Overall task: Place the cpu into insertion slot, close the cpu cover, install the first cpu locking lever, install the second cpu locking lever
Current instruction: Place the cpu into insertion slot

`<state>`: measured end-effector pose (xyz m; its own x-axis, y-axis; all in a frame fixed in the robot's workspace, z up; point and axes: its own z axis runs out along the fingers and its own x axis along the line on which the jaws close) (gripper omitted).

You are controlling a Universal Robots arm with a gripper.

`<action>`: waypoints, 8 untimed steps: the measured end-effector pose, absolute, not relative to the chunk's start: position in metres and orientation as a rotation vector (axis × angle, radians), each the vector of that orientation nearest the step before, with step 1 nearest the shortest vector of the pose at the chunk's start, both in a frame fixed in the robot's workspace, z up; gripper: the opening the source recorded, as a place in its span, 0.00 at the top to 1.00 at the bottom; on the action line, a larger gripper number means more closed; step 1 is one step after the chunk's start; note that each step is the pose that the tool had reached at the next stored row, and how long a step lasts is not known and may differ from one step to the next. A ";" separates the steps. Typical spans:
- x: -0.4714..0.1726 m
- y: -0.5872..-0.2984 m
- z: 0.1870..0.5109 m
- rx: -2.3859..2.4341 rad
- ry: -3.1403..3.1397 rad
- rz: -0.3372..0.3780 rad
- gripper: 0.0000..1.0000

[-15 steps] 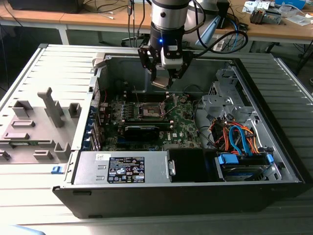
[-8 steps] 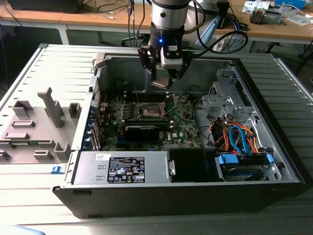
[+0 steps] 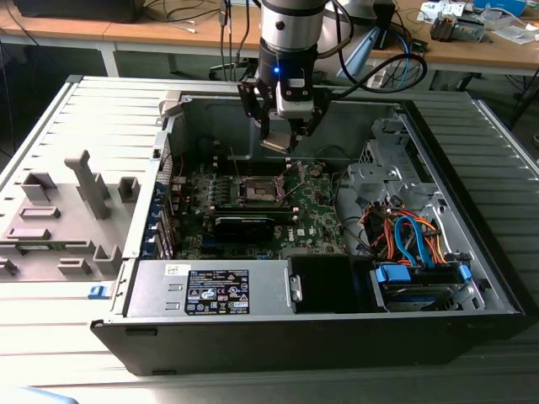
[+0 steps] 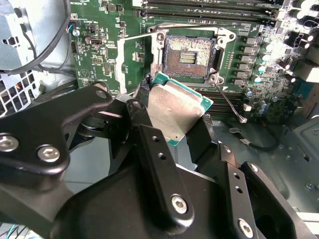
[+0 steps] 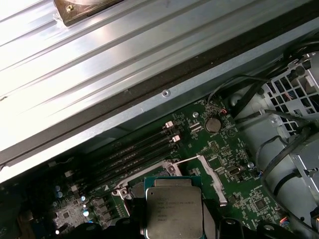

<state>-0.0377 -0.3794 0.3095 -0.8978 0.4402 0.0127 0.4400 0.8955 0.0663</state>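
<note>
One gripper (image 4: 172,123), clamped on the cpu (image 4: 177,107), holds it in the air over the board (image 4: 97,47); slot (image 4: 189,56) bare nearby, cover (image 4: 118,59) flipped open beside it.

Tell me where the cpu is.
In the second wrist view the cpu is gripped in the claw, above the motherboard, close to the open insertion slot.

Half-seen cpu (image 4: 174,107)
Fingers (image 4: 149,144) of the gripper (image 4: 172,124) cover two cpu edges in the second wrist view; the first wrist view's border crops it.
</note>
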 end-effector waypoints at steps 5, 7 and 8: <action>-0.038 -0.379 0.309 0.720 3.053 0.105 0.45; -0.038 -0.379 0.309 0.723 3.052 0.105 0.45; -0.038 -0.379 0.309 0.726 3.052 0.105 0.45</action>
